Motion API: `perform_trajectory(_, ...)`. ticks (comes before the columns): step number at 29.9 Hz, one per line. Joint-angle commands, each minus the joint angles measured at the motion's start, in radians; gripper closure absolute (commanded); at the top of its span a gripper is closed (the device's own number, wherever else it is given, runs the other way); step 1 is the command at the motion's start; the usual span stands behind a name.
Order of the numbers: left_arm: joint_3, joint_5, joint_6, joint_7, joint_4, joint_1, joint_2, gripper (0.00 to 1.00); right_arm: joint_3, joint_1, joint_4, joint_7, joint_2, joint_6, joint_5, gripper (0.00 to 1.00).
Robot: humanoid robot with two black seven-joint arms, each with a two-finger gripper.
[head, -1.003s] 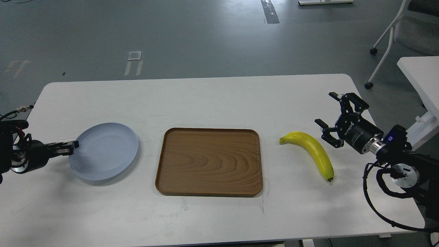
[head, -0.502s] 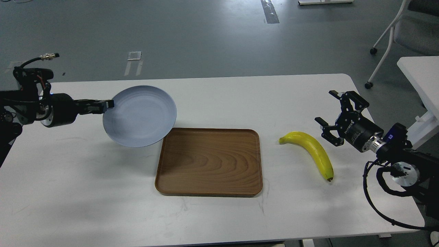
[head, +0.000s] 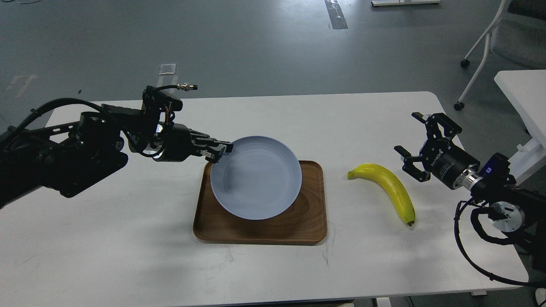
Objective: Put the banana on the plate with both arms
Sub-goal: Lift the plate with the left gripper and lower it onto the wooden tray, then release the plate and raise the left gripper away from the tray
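Observation:
The pale blue-grey plate (head: 256, 179) hangs above the brown wooden tray (head: 307, 221), held by its left rim. My left gripper (head: 222, 151) is shut on that rim, with the arm reaching in from the left. The yellow banana (head: 390, 187) lies on the white table right of the tray, its greenish stem end pointing left and its dark tip toward me. My right gripper (head: 411, 145) is open and empty, just right of the banana and apart from it.
The white table (head: 128, 247) carries only the tray, plate and banana. A second white table (head: 520, 94) and a wheeled chair (head: 490, 38) stand at the far right beyond the table edge.
My left gripper has lifted the plate off the table at the left and carried it right, over the tray. The right gripper has barely moved. The banana has not moved.

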Motion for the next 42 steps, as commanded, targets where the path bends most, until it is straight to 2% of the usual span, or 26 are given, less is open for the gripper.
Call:
perform_trajectory(1, 0.023, 0.0, 0.002, 0.0, 0.077, 0.01, -0.056, 1.0, 0.001, 0.001, 0.0, 0.0, 0.001, 0.0, 0.0, 0.0)
perform_trajectory(9, 0.068, -0.002, 0.002, 0.0, 0.203, 0.009, -0.142, 1.0, 0.001, 0.001, 0.0, 0.0, 0.0, 0.0, 0.0, 0.0)
perform_trajectory(21, 0.068, -0.01, 0.003, 0.0, 0.241, 0.037, -0.179, 1.0, 0.001, -0.001, 0.0, 0.0, 0.0, 0.0, 0.0, 0.0)
perform_trajectory(22, 0.068, -0.013, 0.003, 0.0, 0.241, 0.037, -0.179, 0.94, -0.001, -0.001, 0.0, 0.0, 0.0, 0.0, 0.0, 0.0)
perform_trajectory(23, 0.066, -0.017, 0.005, 0.0, 0.24, 0.037, -0.179, 0.64, 0.001, -0.001, 0.0, 0.0, 0.0, 0.0, 0.0, 0.0)
perform_trajectory(24, 0.066, -0.019, 0.005, 0.0, 0.238, 0.037, -0.179, 0.4, 0.001, -0.001, 0.0, 0.0, 0.0, 0.0, 0.0, 0.0)
perform_trajectory(25, 0.065, -0.022, 0.005, 0.0, 0.237, 0.037, -0.179, 0.32, -0.001, 0.001, 0.0, 0.0, 0.0, 0.0, 0.0, 0.0)
perform_trajectory(26, 0.063, -0.034, 0.005, 0.0, 0.234, 0.034, -0.178, 0.17, 0.001, 0.001, 0.0, 0.0, 0.0, 0.0, 0.0, 0.0)
perform_trajectory(28, 0.062, -0.051, 0.005, 0.0, 0.229, 0.03, -0.176, 0.05, 0.001, 0.001, 0.0, 0.0, -0.002, 0.0, 0.0, 0.0)
perform_trajectory(36, 0.051, -0.359, 0.0, 0.0, 0.217, -0.046, -0.158, 0.02, 0.001, -0.001, 0.0, 0.0, -0.002, 0.0, 0.0, 0.0)
perform_trajectory(42, -0.013, -0.945, -0.005, 0.0, 0.211, -0.055, -0.102, 0.02, 0.001, 0.001, 0.0, 0.0, -0.002, 0.0, 0.0, 0.0)
